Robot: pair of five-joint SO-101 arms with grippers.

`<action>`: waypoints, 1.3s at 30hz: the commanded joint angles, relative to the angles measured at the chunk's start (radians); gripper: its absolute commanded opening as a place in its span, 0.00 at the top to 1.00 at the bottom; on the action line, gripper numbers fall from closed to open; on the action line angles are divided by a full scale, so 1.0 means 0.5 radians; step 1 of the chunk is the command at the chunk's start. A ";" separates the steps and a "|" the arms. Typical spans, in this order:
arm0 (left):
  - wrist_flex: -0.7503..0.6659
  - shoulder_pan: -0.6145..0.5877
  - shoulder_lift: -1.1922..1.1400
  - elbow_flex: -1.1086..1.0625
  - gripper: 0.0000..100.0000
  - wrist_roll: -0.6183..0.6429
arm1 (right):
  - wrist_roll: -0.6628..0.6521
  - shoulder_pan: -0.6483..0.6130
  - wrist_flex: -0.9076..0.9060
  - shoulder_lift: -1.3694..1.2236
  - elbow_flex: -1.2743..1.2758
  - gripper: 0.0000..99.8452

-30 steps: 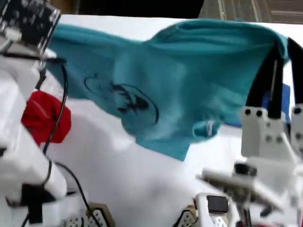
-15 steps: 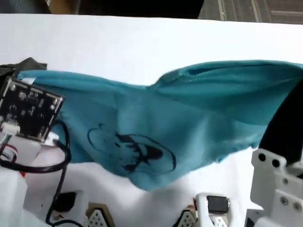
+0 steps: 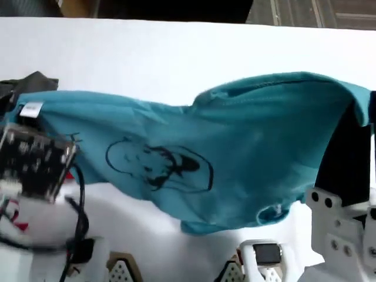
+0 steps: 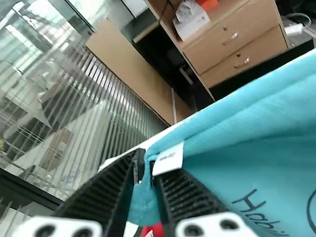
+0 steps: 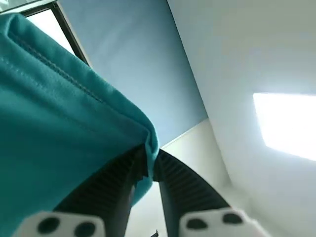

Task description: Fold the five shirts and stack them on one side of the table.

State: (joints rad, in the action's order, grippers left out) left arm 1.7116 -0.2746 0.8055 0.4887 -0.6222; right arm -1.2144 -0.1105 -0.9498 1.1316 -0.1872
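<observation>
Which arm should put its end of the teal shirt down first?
Probably right. Left gripper and right gripper both pinch the teal printed shirt, but red cloth and dark grey cloth crowd the left end.

The teal shirt [image 3: 247, 141] spans the middle side to side, blocking the way across. Beyond it the counter [image 3: 176, 53] lies open; a dark cloth [image 3: 32, 82] sits at its left edge.

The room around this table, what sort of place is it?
Probably an office or lab: a wooden drawer cabinet, a glass wall with slats, and a white work table with a teal shirt held up over it.
</observation>
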 commanded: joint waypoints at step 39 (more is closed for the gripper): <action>-0.184 -0.212 0.009 -0.143 0.98 0.003 | 0.423 0.391 -0.081 -0.017 0.163 0.98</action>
State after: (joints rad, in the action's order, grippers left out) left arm 1.6349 -0.3698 0.8163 0.4120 -0.6252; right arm -1.0088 0.0660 -0.9835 1.1316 -0.1028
